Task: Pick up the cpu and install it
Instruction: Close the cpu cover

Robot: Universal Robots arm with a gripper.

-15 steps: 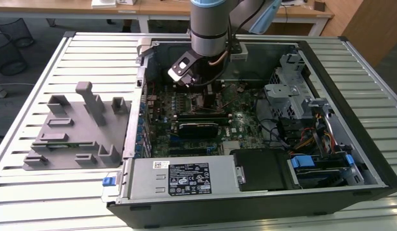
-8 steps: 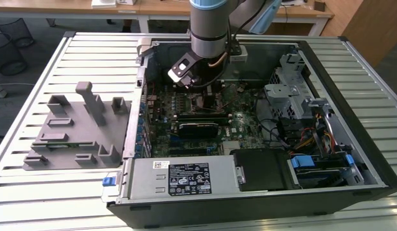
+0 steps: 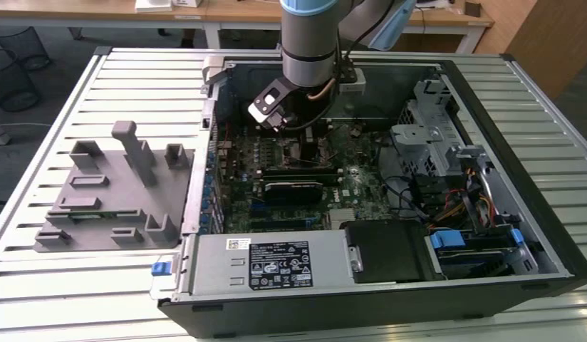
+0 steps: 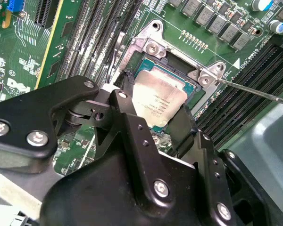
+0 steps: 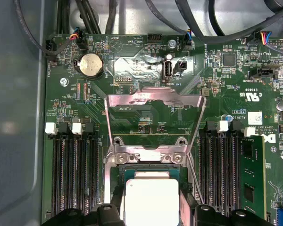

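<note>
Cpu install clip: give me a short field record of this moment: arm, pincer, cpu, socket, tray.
arm: reaching down into the open case, over the motherboard
pincer: a finger on each side of the cpu, at the socket
cpu: silver top up, lying in or just above the socket; seating cannot be told
socket: load plate flipped open
tray: grey, beside the case on the exterior view's left

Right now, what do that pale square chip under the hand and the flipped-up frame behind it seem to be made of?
The small square cpu with the silver-grey top looks like metal with a matte, brushed finish: it reflects light softly. The hinged load plate seems bare polished steel, judging by its bright, mirror-like glare. The black hand around the chip looks like matte anodised metal or hard plastic; I can't tell which.
</note>
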